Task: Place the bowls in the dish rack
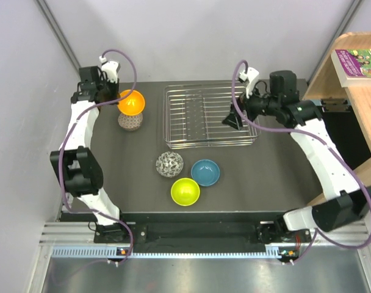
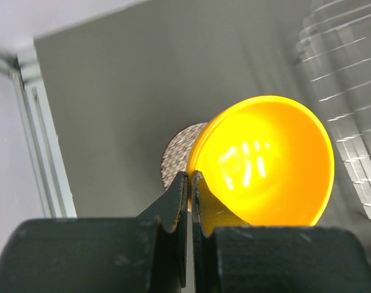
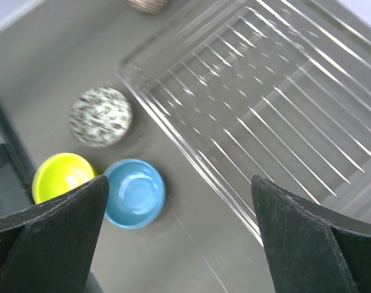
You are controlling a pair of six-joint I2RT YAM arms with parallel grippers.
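Left gripper point(image 2: 190, 177): fingers pinched nearly together on the near rim of the orange bowl point(image 2: 265, 159), one finger inside the wall and one outside. The bowl is tilted, mouth toward the wrist camera.

In the top view the orange bowl sits at 10 o'clock on the table point(image 1: 265, 177), just left of the dish rack point(image 1: 210, 116). A speckled pinkish bowl point(image 1: 130, 121) is right at its 6 o'clock, partly overlapped by it. Cannot tell if the two touch. The speckled one looks mouth down.

The dish rack is at 12 to 1 o'clock on the table, flat, most bars running left to right. A narrow strip of bare table and the rack's low left wall lie between the orange bowl and the rack floor.

Right gripper point(image 3: 179, 183): fingers spread fully wide, nothing between them. It hangs over the right part of the rack, at about 3 o'clock of the rack's middle, so that end is covered by the arm. Its purple cable point(image 1: 236, 91) loops over the rack's far right corner.

Other bowls are grouped at 7 o'clock from the rack, near but clear of its front wall:
- mosaic bowl point(image 1: 169, 163), mouth down, leftmost.
- blue bowl point(image 1: 205, 173), mouth up, just right of the mosaic one.
- lime green bowl point(image 1: 185, 191), mouth up, at 6 o'clock of the other two and almost touching the blue.

Off the table at 2 o'clock: a wooden shelf point(image 1: 356, 110) with a book point(image 1: 356, 64) on top, well apart from the rack.
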